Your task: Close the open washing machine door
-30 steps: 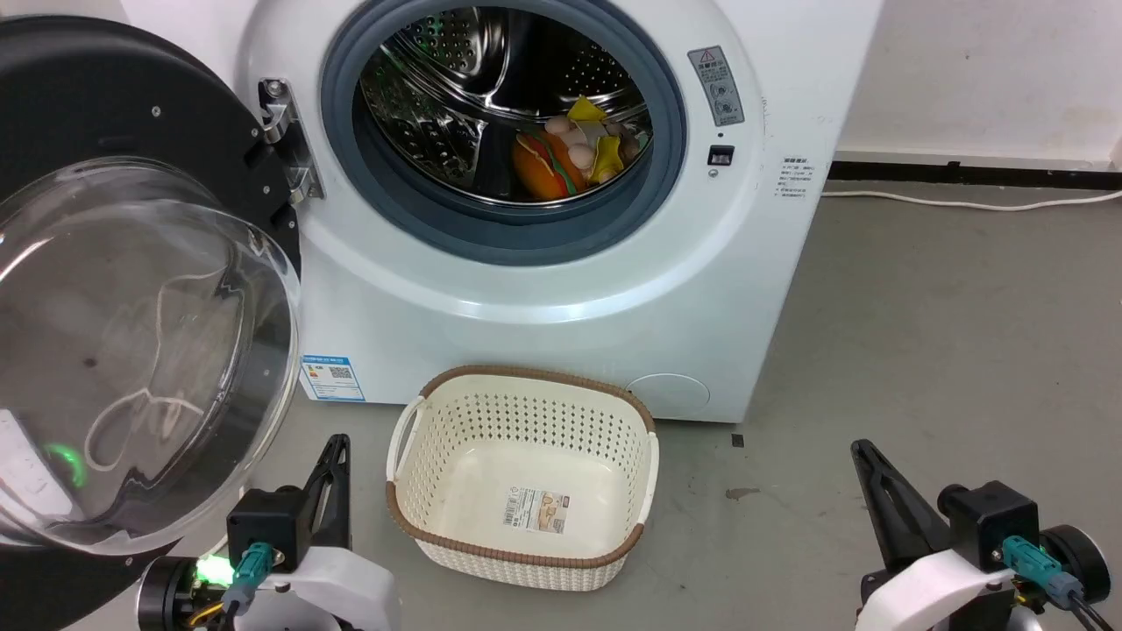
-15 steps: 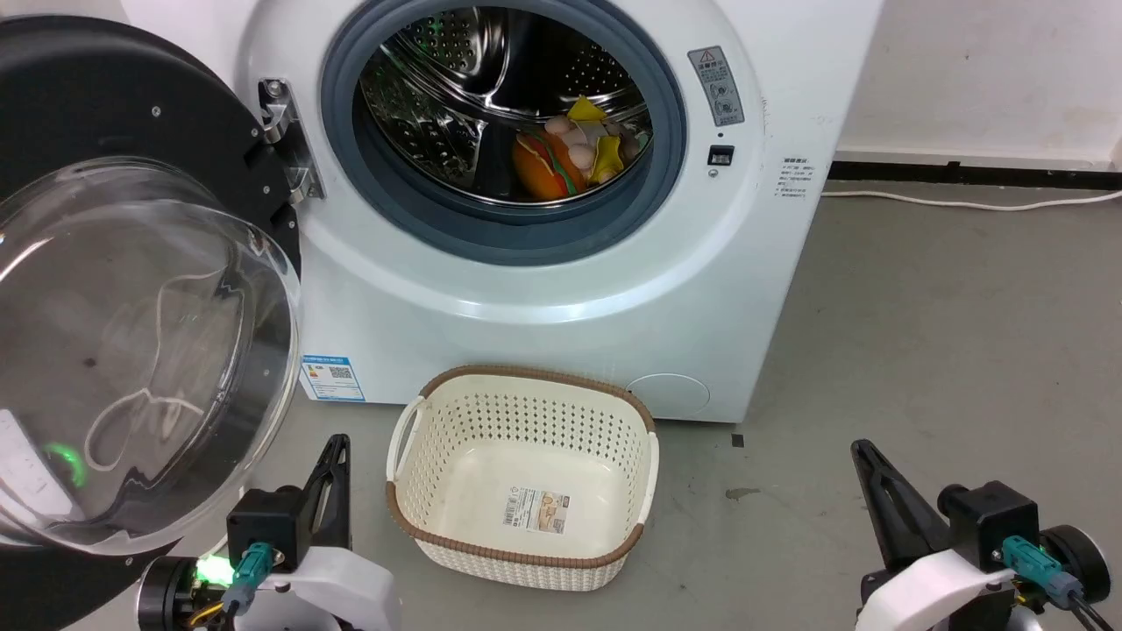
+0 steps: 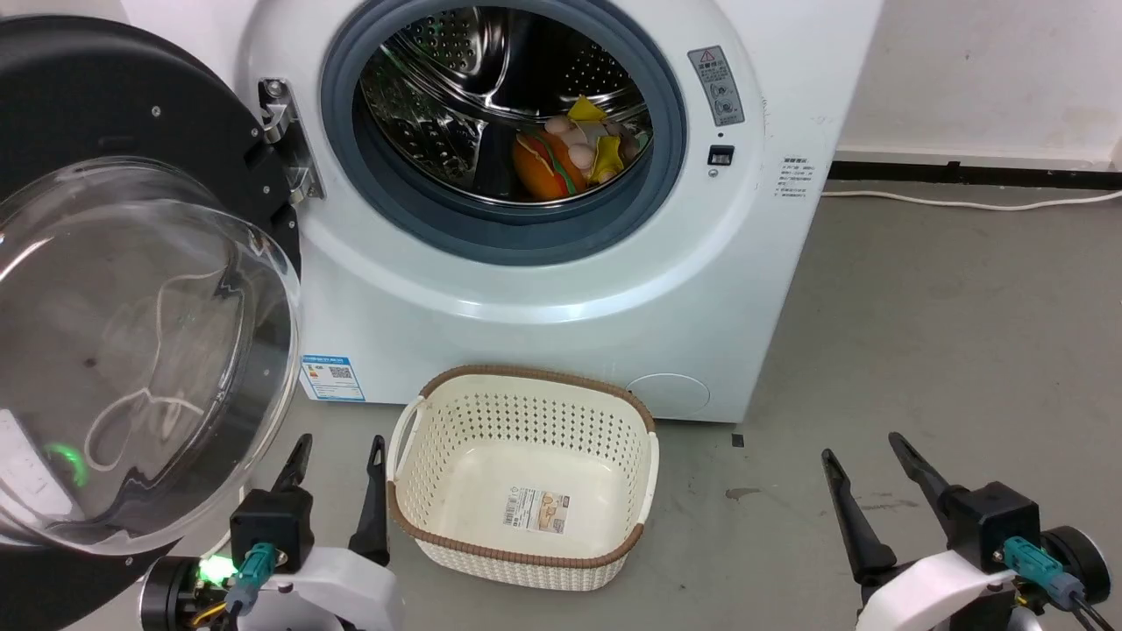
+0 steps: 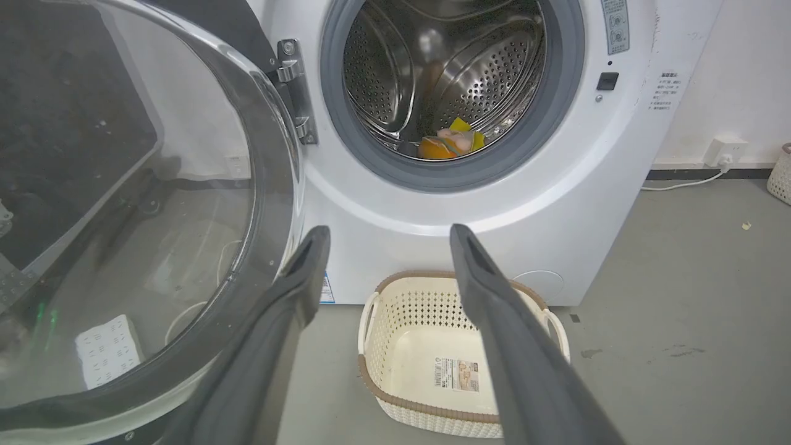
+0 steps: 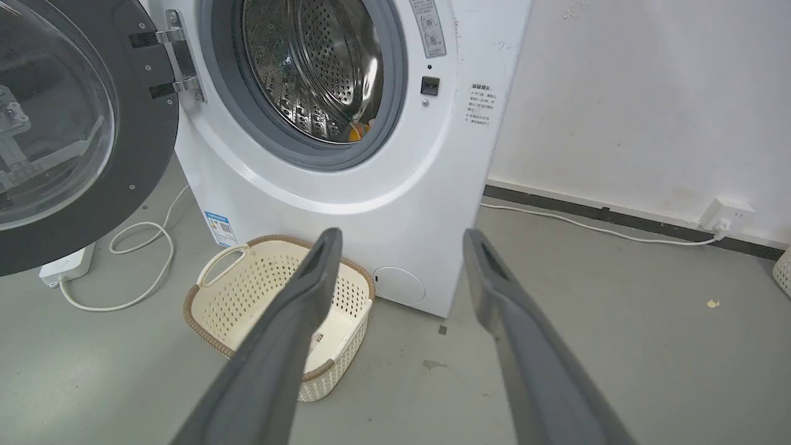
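The white washing machine stands ahead, its steel drum holding colourful toys. Its door, black-rimmed with a bulging glass bowl, hangs swung wide open on the left hinge. My left gripper is open low on the floor, just right of the door's lower edge and not touching it. My right gripper is open at the lower right, far from the door. The left wrist view shows the door left of the open gripper. The right wrist view shows the door, the machine and the open gripper.
An empty cream perforated basket sits on the grey floor in front of the machine, between my grippers. A white cable and power strip lie under the door. A wall socket and cord run along the right wall.
Both grippers, shut in the earlier frames, now have their fingers spread open. The door, basket and machine have not moved.
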Motion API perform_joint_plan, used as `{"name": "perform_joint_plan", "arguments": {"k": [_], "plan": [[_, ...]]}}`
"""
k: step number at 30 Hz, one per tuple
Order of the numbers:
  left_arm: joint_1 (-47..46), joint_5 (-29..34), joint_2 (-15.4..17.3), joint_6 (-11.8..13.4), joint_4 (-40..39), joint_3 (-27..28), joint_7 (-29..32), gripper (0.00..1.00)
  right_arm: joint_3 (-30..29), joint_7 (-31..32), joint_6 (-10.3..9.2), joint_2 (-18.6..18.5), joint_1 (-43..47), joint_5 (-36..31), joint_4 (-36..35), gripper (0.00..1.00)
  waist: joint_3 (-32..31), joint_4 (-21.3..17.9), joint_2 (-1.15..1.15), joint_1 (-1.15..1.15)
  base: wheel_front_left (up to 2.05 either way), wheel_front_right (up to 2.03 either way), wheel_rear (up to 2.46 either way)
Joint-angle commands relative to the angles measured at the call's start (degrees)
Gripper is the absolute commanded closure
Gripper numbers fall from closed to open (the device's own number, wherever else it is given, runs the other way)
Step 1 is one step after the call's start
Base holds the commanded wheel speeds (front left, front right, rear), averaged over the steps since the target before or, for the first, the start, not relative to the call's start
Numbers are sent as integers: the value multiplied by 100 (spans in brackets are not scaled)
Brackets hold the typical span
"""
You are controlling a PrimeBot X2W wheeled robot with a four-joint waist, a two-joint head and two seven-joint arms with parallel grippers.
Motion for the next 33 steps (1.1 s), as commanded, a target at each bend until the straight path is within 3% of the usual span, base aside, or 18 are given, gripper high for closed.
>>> {"name": "perform_joint_plan", "arguments": {"k": [1,15,33], "plan": [[-16,6,1,12,11,-21,-65,0,-33,-59,0,1,3,71,29,0,-1,6,0,0,0,0,0],[-31,-1,33,51,29,-92,-221,0,-54,-218,1,2,21,133,66,0,-13,186,0,0,0,0,0],[32,-19,97,128,-12,-189,-436,0,137,-433,1,3,24,205,159,0,-29,868,0,0,0,0,0]]}}
